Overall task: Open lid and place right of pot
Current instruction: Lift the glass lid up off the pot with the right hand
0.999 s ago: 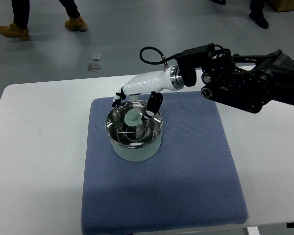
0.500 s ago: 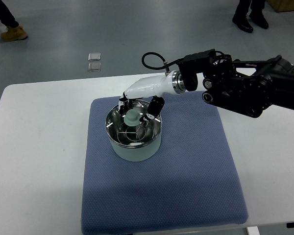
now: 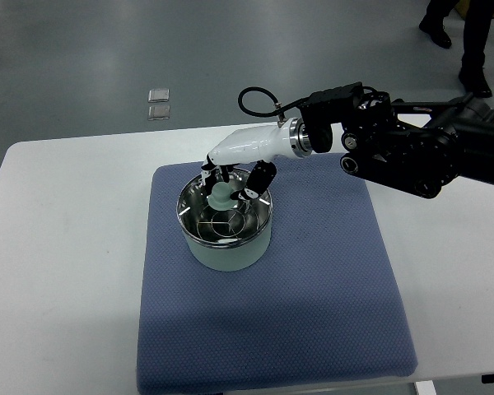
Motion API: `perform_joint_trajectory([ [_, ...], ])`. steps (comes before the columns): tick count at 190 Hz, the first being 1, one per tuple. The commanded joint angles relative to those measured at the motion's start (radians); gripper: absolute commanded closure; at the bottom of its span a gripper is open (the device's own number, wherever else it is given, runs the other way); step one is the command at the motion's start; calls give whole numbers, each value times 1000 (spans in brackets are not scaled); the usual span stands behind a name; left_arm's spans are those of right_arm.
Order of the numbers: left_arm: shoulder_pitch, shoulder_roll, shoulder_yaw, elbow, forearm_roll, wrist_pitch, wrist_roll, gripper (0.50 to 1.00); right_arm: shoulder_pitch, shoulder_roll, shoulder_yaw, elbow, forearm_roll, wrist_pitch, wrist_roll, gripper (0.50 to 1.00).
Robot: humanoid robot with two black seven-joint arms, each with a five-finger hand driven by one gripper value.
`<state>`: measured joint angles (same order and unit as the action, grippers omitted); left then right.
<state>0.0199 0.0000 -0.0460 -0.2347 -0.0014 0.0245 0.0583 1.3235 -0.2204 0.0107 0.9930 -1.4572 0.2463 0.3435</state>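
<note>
Robot hand reaches over a lidded pot on a padded table.

A pale round pot (image 3: pixel 226 234) sits left of centre on a dimpled blue mat (image 3: pixel 313 313), its glass lid (image 3: pixel 222 216) with a shiny metal rim on top. The white right hand (image 3: pixel 235 169) curls black-tipped fingers around the lid's pale knob (image 3: pixel 221 195). Bare mat lies open to the pot's right and nearer; white table (image 3: pixel 66 271) borders it.

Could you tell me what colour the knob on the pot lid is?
The knob is pale mint green, seen in the top view between the right hand's fingers.
</note>
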Motion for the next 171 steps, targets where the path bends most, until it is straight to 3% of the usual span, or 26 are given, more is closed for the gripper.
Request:
perform_joint_trajectory([
  [1, 0, 0, 0, 0, 1, 0, 0, 500, 2, -7, 2, 3, 0, -1, 5, 918],
  [111, 0, 0, 2, 0, 0, 0, 0, 500, 43, -86, 14, 73, 18, -1, 11, 920],
  [171, 0, 0, 2, 0, 1, 0, 0, 500, 79, -252, 57, 154, 34, 8, 11, 912],
])
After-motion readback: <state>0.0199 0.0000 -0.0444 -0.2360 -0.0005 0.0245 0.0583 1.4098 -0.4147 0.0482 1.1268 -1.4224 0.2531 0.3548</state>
